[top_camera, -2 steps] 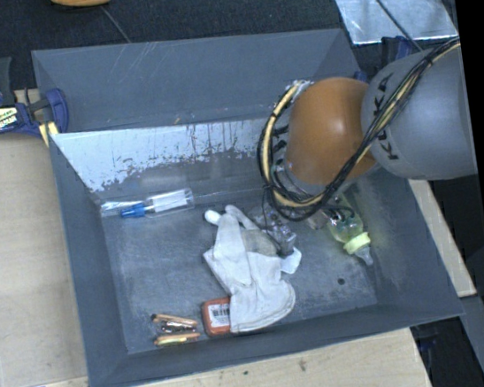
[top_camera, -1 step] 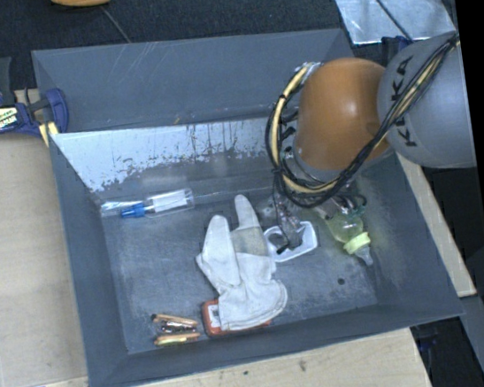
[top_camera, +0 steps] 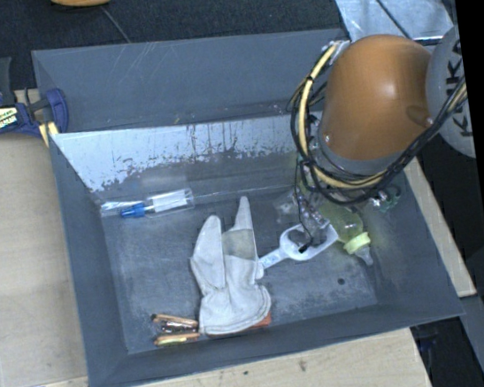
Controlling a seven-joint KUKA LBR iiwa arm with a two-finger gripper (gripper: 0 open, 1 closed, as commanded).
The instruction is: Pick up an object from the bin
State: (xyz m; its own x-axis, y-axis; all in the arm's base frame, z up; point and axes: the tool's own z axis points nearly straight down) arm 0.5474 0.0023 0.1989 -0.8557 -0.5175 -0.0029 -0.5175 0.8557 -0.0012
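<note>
My gripper hangs low in the right half of the bin, under the arm's orange cover. Its tip is right over a white plastic piece with a ring-shaped end that lies on the bin floor. I cannot tell whether it touches that piece. A pale green-yellow thing lies just right of the gripper, partly hidden by the arm. To the left, a white work glove lies flat, its cuff toward the front wall.
A clear tube with a blue cap lies along the back left of the floor. Two copper-coloured pieces lie in the front left corner beside the glove. The arm and its cables cover the back right of the bin.
</note>
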